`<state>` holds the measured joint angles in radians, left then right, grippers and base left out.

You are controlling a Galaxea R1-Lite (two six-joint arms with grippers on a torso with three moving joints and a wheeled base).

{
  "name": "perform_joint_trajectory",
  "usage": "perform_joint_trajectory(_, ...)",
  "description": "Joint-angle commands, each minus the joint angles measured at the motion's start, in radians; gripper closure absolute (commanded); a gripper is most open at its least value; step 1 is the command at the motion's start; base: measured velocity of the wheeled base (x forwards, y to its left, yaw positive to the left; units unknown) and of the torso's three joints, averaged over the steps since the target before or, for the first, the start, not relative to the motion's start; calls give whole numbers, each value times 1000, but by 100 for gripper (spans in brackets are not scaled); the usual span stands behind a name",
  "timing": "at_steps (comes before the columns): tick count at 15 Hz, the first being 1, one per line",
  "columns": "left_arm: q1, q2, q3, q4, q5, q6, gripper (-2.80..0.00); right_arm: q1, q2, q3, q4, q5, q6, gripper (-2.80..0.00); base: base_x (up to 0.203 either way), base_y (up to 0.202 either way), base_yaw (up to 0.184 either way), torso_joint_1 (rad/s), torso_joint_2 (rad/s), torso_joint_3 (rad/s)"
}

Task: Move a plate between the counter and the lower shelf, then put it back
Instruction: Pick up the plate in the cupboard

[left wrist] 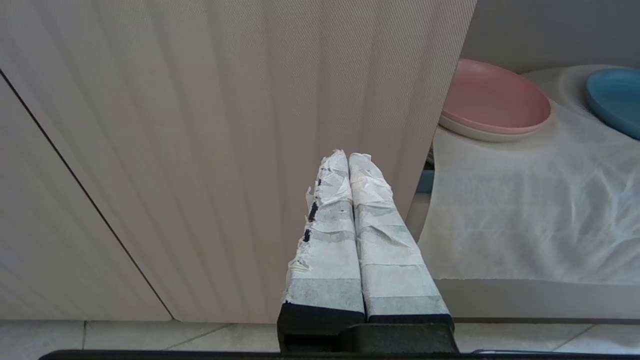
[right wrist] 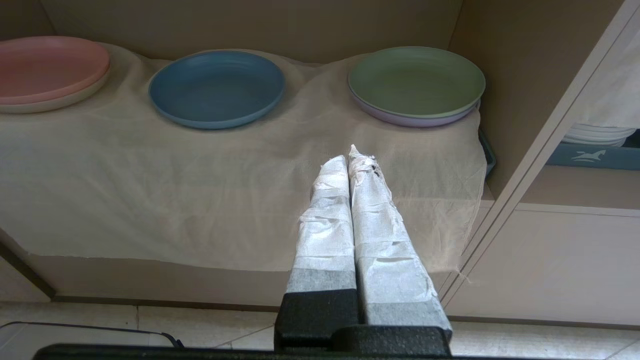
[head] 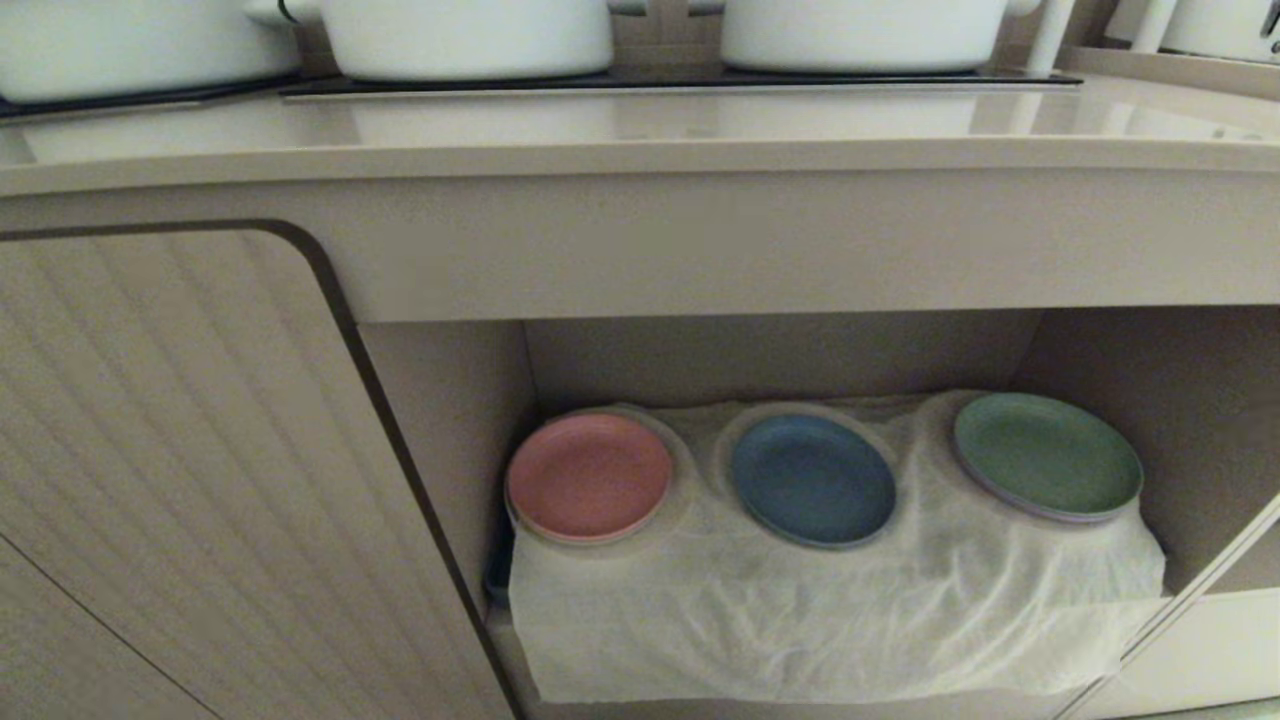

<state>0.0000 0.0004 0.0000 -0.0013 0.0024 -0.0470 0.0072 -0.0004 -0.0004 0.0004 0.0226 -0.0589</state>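
The light blue plate (head: 812,480) (right wrist: 217,87) (left wrist: 617,97) lies on the middle hump of the white cloth in the lower shelf (head: 780,350), between a pink plate (head: 588,477) and a green plate (head: 1047,455). The beige counter (head: 640,130) runs above the niche. Neither arm shows in the head view. My right gripper (right wrist: 349,156) is shut and empty, low in front of the cloth, short of the plates. My left gripper (left wrist: 348,156) is shut and empty in front of the ribbed cabinet door (left wrist: 200,150), off to the left of the niche.
White pots (head: 465,35) stand on black hob panels (head: 650,85) at the back of the counter. A ribbed door (head: 180,470) closes the cabinet left of the niche. A thin frame post (right wrist: 545,150) bounds the niche's right side; stacked white dishes (right wrist: 600,134) sit beyond it.
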Motion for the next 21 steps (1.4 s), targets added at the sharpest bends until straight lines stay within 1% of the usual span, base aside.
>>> perform_joint_trajectory(1, 0, 0, 0, 0, 1, -1, 0, 0, 0, 0, 0, 0, 1, 0, 0, 0, 0, 0, 0, 0)
perform_joint_trajectory(11, 0, 0, 0, 0, 1, -1, 0, -1, 0, 0, -2, 0, 1, 0, 0, 0, 0, 0, 0, 0)
perform_joint_trajectory(14, 0, 0, 0, 0, 1, -1, 0, -1, 0, 0, -4, -3, -55, 0, 0, 0, 0, 0, 0, 0)
perform_joint_trajectory(16, 0, 0, 0, 0, 1, -1, 0, 0, 0, 0, 3, 2, -37, 0, 0, 0, 0, 0, 0, 0)
perform_joint_trajectory(18, 0, 0, 0, 0, 1, -1, 0, -1, 0, -3, 9, -2, 8, 0, 0, 0, 0, 0, 0, 0)
perform_joint_trajectory(21, 0, 0, 0, 0, 1, -1, 0, -1, 0, -6, 18, -4, 8, 0, 0, 0, 0, 0, 0, 0)
